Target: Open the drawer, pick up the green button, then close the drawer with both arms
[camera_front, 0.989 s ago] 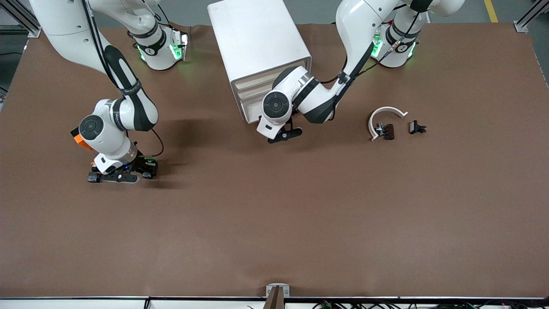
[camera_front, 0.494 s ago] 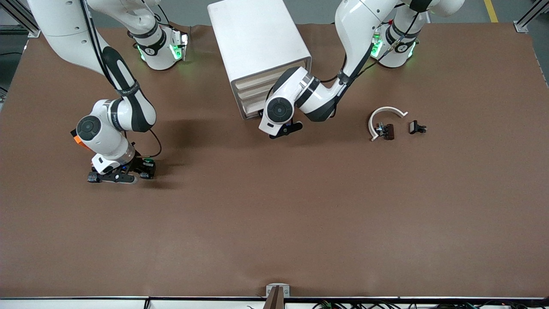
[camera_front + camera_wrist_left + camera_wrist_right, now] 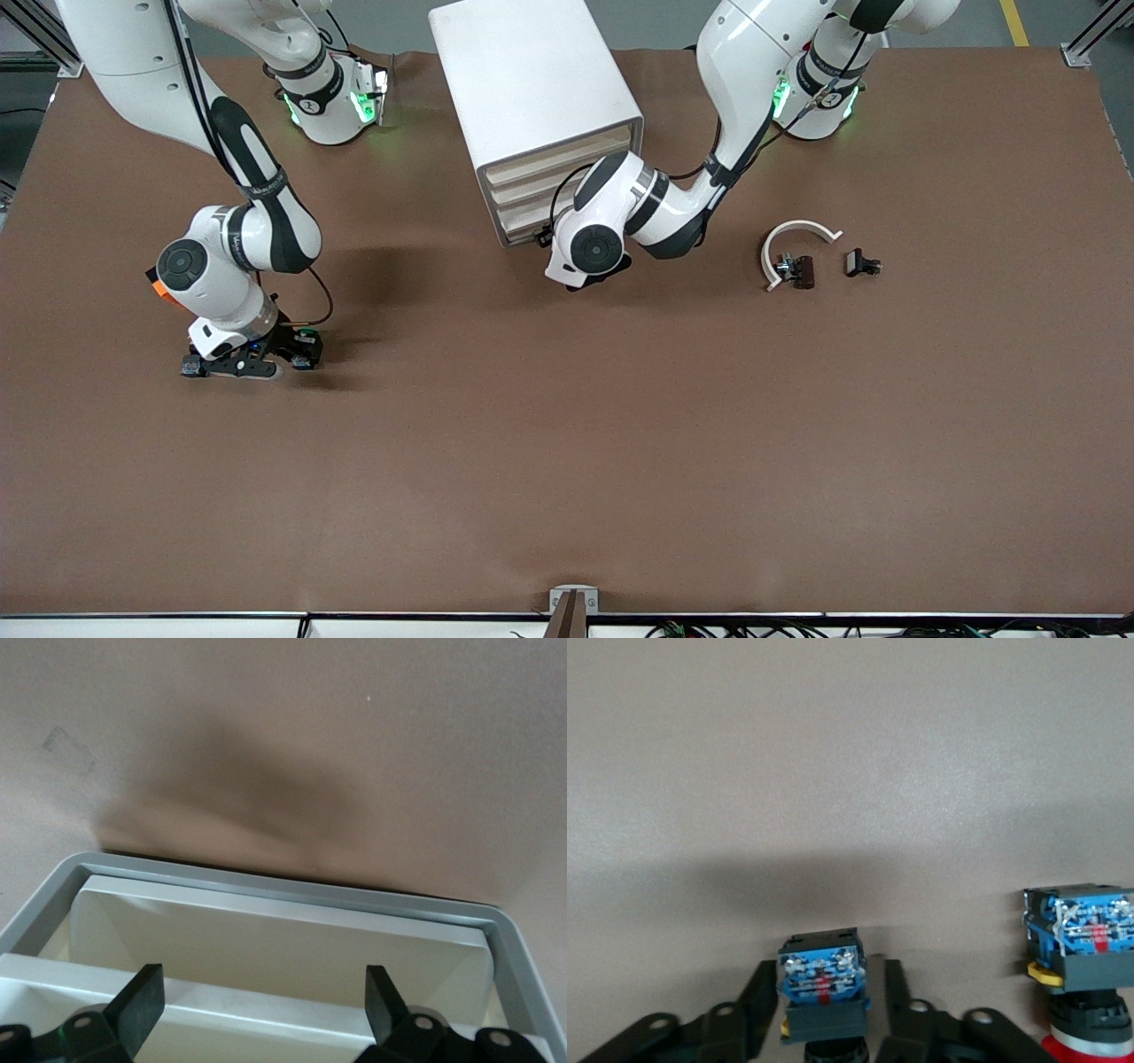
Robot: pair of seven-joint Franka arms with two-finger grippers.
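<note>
**Op:** What can't I see well?

**Spotter:** You can't see the cap of the button (image 3: 822, 992); the right wrist view cuts it off, so you only get its blue and black base; the red button (image 3: 1085, 979) beside it is cut off at the edge too. From the front, your right arm's wrist covers most of that spot; there is a small green dot next to it, too tiny to be sure of.

**Op:** Where is the button, then?

**Spotter:** It sits between the fingers of your right gripper (image 3: 828, 967), low over the table (image 3: 567, 461), toward the right arm's end. The fingers stand a little apart; there is a thin gap on one side, so they are not squeezing it.

**Op:** And my other arm?

**Spotter:** Your left gripper (image 3: 264, 979) is at the front of the white cabinet (image 3: 532, 80); its fingers are spread wide and hold nothing. Under them you see a pale drawer (image 3: 283, 939) with a grey rim; part of it is cut off, and I can't tell if it is shut all the way. From the front, your left arm's wrist hides the gripper.

**Op:** What about the table and the room?

**Spotter:** The table is plain brown with soft shadows. Toward the left arm's end lies a white arc (image 3: 797, 228) with a dark bit (image 3: 802, 271) at it, and a second dark bit (image 3: 861, 263) just beside; both are too small to name. Past the table's edges you see grey floor, metal posts, a yellow line and some cables.
</note>
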